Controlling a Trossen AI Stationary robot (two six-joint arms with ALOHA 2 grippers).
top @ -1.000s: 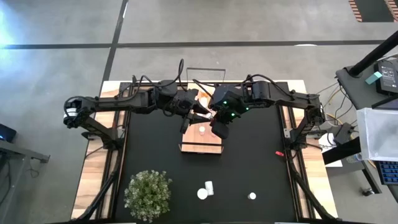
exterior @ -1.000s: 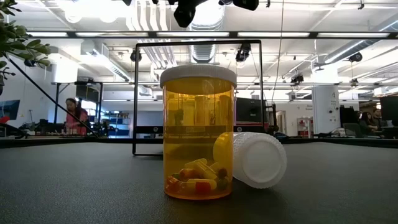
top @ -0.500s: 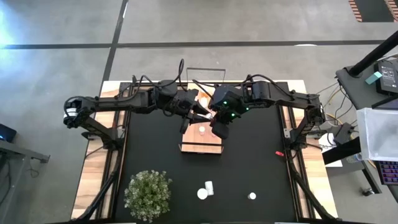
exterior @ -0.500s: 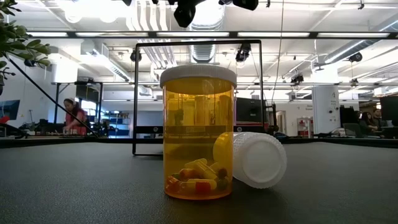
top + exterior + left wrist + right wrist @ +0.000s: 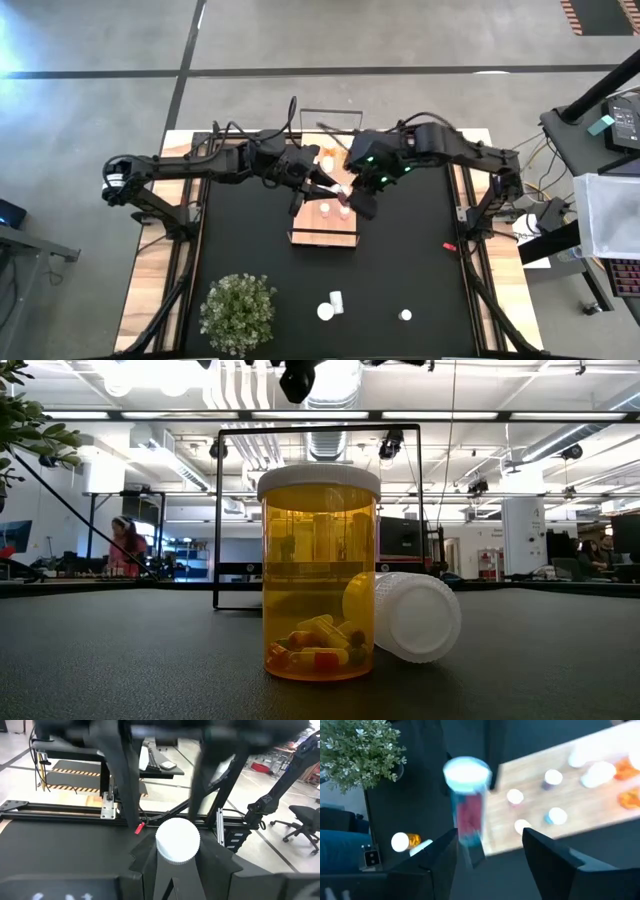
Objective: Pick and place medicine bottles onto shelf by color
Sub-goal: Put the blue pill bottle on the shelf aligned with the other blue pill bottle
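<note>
Black mat [image 5: 250,240] fills the middle of the high view, where left of centre the left gripper [image 5: 325,187] pinches a white-capped bottle [image 5: 177,840] over the wooden shelf [image 5: 325,235] at mid-frame, and just right the right gripper [image 5: 352,196] stands parted, holding nothing, beside a red-pink bottle [image 5: 468,815].

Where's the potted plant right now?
In the high view, the potted plant sits at the mat's near-left corner, left of the two bottles near the front edge.

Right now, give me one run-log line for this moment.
left pincer: shut on white-capped bottle | right pincer: open above light-wood shelf | red-pink bottle beyond its fingers
</note>
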